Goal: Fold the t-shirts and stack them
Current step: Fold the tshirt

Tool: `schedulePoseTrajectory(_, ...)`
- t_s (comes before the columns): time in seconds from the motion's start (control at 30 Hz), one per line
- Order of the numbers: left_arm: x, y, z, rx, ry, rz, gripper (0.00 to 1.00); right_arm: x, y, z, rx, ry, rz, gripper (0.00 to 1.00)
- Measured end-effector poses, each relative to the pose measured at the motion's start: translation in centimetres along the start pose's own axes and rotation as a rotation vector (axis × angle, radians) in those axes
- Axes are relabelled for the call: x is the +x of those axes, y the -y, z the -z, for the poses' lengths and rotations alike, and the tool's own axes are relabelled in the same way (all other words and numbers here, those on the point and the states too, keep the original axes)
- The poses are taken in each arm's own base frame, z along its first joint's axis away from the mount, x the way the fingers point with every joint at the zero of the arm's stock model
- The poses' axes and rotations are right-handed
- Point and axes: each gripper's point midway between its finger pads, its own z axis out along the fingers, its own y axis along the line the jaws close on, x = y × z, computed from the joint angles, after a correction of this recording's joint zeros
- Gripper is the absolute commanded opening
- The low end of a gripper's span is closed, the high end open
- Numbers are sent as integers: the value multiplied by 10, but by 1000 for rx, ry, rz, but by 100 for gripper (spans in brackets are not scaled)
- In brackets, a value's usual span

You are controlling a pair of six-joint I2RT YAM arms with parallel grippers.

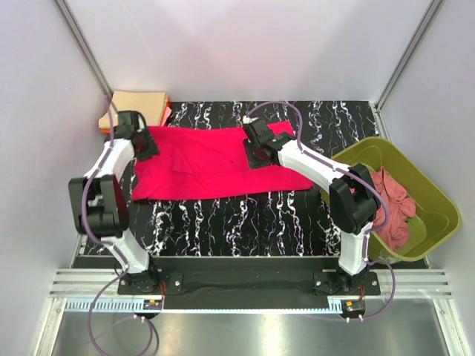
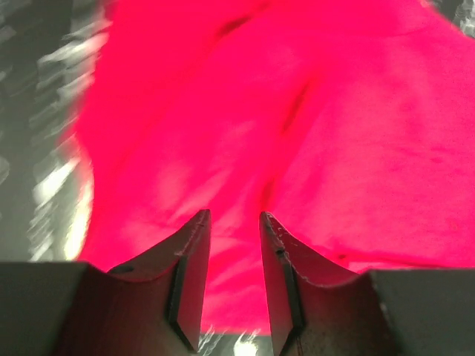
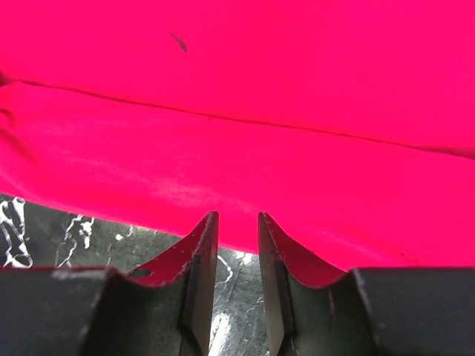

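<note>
A bright crimson-pink t-shirt [image 1: 200, 167] lies spread flat on the black marbled table [image 1: 252, 222]. My left gripper [image 1: 145, 144] hovers over the shirt's left edge, jaws a little apart and empty. In the left wrist view the shirt [image 2: 312, 133] fills the frame beyond the gripper [image 2: 234, 215]. My right gripper [image 1: 256, 152] is over the shirt's upper right part, jaws a little apart and empty. In the right wrist view the gripper [image 3: 237, 215] is at the edge of the shirt [image 3: 260, 74]. A dusty rose shirt [image 1: 393, 204] lies crumpled in the tub. A tan folded stack [image 1: 137, 104] sits at the back left.
An olive-green plastic tub [image 1: 438, 200] stands at the right edge of the table, beside the right arm. The folded stack sits in the back left corner against the wall. White walls and metal frame posts enclose the table on three sides.
</note>
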Motion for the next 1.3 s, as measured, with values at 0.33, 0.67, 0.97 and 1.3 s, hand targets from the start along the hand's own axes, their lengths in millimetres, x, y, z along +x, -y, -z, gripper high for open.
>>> schedulePoseTrajectory(0.33,66,-130,46,-242,25,435,37,8,-10,-3,-56,-32,-11,35)
schedulePoseTrajectory(0.67,90,-125,29,-165,3,539,41,33,-15,-57,-52,-129,-2,33)
schedulePoseTrajectory(0.97,93,-126,12,-155,-17,546,32,46,-12,-70,-35,-162,3,33)
schedulePoseTrajectory(1.3,75,-137,13,-213,-26,455,0,53,-3,-75,10,-172,6,33)
